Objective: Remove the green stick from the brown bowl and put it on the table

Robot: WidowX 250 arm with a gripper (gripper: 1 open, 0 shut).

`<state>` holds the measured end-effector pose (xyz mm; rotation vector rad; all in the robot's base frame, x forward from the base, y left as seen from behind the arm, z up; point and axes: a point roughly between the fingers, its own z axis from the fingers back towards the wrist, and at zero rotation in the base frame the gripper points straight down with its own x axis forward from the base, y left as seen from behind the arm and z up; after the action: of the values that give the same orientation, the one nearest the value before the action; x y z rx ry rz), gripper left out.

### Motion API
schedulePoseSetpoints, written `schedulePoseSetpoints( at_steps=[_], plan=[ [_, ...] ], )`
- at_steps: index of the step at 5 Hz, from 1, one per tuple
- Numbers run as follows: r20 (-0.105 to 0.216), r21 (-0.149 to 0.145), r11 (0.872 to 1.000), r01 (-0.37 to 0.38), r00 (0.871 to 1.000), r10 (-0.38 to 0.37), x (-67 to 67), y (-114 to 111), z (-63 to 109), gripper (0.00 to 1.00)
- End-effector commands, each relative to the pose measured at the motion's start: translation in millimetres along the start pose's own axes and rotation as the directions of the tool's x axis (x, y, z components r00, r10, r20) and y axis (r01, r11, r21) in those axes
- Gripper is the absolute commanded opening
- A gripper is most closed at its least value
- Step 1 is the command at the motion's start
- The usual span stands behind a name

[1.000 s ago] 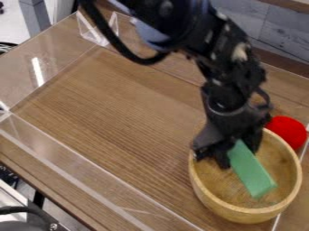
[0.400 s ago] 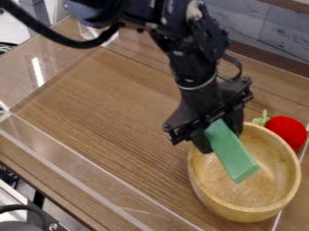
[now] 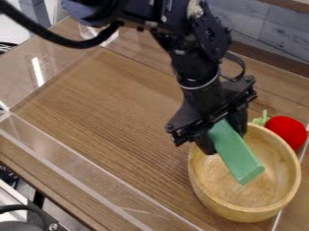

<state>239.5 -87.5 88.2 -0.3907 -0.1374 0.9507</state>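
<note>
My black gripper (image 3: 218, 132) hangs over the left rim of the brown bowl (image 3: 218, 197), shut on the upper end of the green stick (image 3: 239, 155). The flat green stick slants down to the right, its lower end hanging above the bowl's inside, lifted off the bottom. The round tan wooden bowl sits at the lower right of the table (image 3: 108, 108), a brown wood-grain top.
A red strawberry-like toy (image 3: 285, 129) with green leaves lies just behind the bowl at the right edge. Low clear acrylic walls (image 3: 72, 167) border the table at the front and left. The black arm (image 3: 182, 36) reaches in from the upper left.
The gripper has risen and shifted left with the green stick, lifting it off the bowl's bottom. Over the last half second it has hardly moved.
</note>
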Motion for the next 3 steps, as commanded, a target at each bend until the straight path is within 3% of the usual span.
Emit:
schedulePoseSetpoints(
  at_steps=[1, 3],
  plan=[
    [0.008, -0.022, 1.0, 0.018, 1.0, -0.017, -3.9, -4.3, 6.5, 0.0],
    [-0.015, -0.015, 0.998, 0.065, 0.998, -0.066, -1.6, 2.8, -9.7, 0.0]
  ],
)
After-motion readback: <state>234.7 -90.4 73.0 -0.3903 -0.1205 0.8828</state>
